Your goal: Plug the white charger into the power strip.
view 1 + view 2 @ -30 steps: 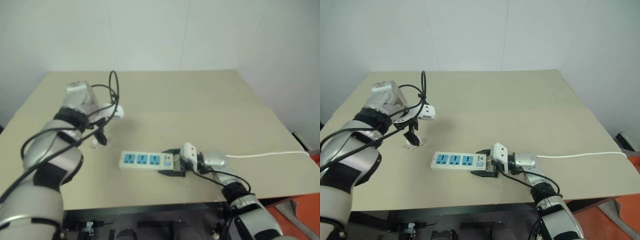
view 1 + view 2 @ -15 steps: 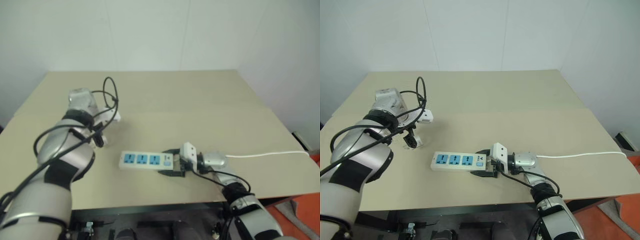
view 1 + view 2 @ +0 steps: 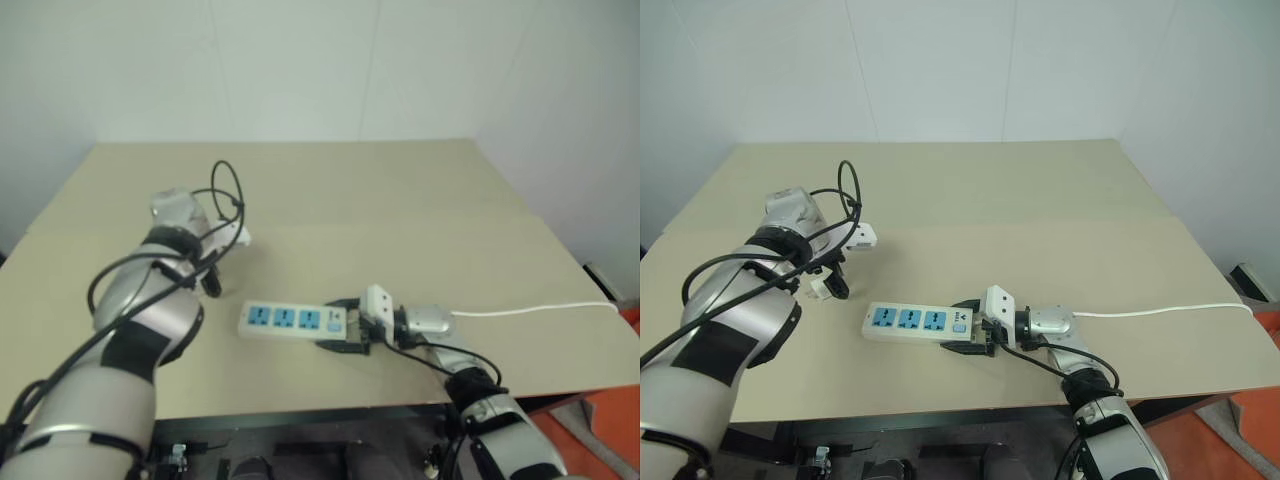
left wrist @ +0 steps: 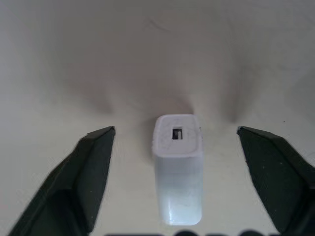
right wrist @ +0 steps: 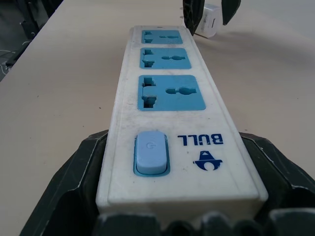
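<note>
One white charger (image 4: 177,164), one power strip (image 3: 923,323), two grippers, one table (image 3: 1040,210). The strip has three blue socket faces (image 5: 171,92) in a row, plus one blue switch (image 5: 150,152) and a "BULL" logo at the cord end. One thin white cord (image 3: 1160,311) runs from the strip toward the table's right edge.

The charger stands on the table left of the strip, apart from it, its small square port facing sideways, toward the strip. The left gripper (image 4: 177,147) points down over it, fingers spread either side with gaps on both sides, not touching it. In the head views the charger is mostly hidden behind those fingers, just a white sliver shows (image 3: 818,287); its prongs are not visible.

The right gripper (image 5: 179,216) is clamped on the switch end of the power strip, one black finger (image 5: 74,182) against each long side. The strip lies flat, near the table's front edge. The far sockets are hard to make out in detail.
</note>
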`<state>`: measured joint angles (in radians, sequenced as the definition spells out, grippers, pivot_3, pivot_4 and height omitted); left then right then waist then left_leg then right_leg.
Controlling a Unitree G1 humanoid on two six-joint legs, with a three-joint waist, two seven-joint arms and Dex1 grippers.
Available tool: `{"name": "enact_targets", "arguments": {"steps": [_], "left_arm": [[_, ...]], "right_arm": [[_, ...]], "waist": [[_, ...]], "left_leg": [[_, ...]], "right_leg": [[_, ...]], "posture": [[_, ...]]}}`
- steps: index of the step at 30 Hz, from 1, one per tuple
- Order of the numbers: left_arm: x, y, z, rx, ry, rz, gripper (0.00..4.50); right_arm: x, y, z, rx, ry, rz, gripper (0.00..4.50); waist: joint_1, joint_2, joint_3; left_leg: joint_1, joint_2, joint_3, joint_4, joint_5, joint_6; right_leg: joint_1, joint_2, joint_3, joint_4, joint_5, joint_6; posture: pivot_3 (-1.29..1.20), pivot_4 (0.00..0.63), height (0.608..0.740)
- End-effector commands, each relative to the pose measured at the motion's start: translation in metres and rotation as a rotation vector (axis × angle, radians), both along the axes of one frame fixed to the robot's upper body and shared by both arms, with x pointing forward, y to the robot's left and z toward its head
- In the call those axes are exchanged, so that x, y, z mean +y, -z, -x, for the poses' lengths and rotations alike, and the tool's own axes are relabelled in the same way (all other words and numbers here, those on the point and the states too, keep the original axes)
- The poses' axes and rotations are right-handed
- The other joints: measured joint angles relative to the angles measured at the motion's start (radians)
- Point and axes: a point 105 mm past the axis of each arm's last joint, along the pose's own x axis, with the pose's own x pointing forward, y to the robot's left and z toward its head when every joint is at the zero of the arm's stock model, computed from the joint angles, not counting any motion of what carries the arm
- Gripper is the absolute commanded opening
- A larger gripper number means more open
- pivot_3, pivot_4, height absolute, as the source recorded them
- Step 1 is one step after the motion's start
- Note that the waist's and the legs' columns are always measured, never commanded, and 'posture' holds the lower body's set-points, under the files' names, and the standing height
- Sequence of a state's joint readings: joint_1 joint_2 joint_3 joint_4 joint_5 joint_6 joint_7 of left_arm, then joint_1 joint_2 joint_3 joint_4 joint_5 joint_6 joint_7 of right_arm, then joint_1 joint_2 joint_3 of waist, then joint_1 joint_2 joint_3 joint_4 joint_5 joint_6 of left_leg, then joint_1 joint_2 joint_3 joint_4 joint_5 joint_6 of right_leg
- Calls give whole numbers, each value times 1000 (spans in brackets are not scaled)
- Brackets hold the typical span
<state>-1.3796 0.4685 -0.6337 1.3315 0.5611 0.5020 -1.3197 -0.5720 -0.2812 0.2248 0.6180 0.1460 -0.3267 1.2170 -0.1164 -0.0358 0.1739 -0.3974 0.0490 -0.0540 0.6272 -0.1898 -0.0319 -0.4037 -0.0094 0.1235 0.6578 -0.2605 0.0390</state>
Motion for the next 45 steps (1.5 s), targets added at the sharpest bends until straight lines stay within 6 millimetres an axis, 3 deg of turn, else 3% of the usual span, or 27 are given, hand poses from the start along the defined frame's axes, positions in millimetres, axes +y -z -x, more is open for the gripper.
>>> {"name": "enact_targets", "arguments": {"steps": [1,7,8,13,15,18,20,23,27,32,37,41,45], "left_arm": [[2,-2,0,-5,-9,-6,3025],[5,-1,-1,-21,-10,-19,1099],[5,-2,-2,-28,-8,-16,1017],[-4,-17,-13,-124,31,46,1020],[-14,-34,-22,-213,89,113,1020],[-35,-65,-29,-312,141,306,1020],[-56,-93,-37,-492,221,544,1020],[-71,-135,-40,-769,301,845,1020],[-75,-155,-34,-899,288,1082,1020],[-94,-141,14,-621,462,1391,1020],[-108,-121,56,-622,666,1572,1020],[-112,-94,80,-428,796,1544,1020],[-117,-62,91,-313,863,1439,1020]], "right_arm": [[-1,10,4,31,2,31,3423],[0,9,3,36,4,27,3423],[0,9,3,37,4,26,3423],[0,10,4,40,3,26,3423],[0,10,4,41,-1,28,3423],[1,10,5,44,-6,29,3423],[1,10,5,45,-9,30,3423],[2,11,6,48,-15,31,3423],[3,11,7,52,-23,31,3423],[3,12,9,62,-34,34,3423],[4,13,9,66,-38,36,3423],[5,13,10,69,-43,36,3423],[5,14,11,75,-48,39,3423]], "waist": [[0,0,0],[0,0,0],[0,0,0],[0,0,0],[1,0,0],[2,0,0],[1,0,0],[2,0,0],[1,0,0],[0,0,0],[1,1,-1],[-1,1,-1],[-2,1,-1]], "left_leg": [[0,0,0,0,0,0],[0,0,0,0,0,0],[0,0,0,0,0,0],[0,0,0,0,0,0],[0,0,0,0,0,0],[0,0,0,0,0,0],[-1,0,0,0,0,0],[0,0,0,0,0,0],[2,0,1,0,0,0],[3,0,0,1,0,0],[3,0,0,1,0,0],[5,0,0,1,0,0],[12,0,0,1,0,0]], "right_leg": [[0,0,0,0,0,0],[0,0,0,0,0,0],[0,0,0,0,0,0],[0,0,0,0,0,0],[0,0,0,0,0,0],[0,0,0,0,0,0],[0,0,0,0,0,0],[0,-1,0,0,0,0],[0,-2,0,4,0,0],[1,-2,-1,6,1,-1],[2,-2,-1,5,3,-6],[2,-2,-1,7,4,-6],[11,-1,-1,4,0,0]], "posture": [[0,150,740],[0,150,740],[0,150,740],[0,150,740],[0,150,740],[0,150,740],[0,150,740],[0,150,740],[0,150,740],[0,150,740],[0,150,740],[0,150,740],[0,150,740]]}}
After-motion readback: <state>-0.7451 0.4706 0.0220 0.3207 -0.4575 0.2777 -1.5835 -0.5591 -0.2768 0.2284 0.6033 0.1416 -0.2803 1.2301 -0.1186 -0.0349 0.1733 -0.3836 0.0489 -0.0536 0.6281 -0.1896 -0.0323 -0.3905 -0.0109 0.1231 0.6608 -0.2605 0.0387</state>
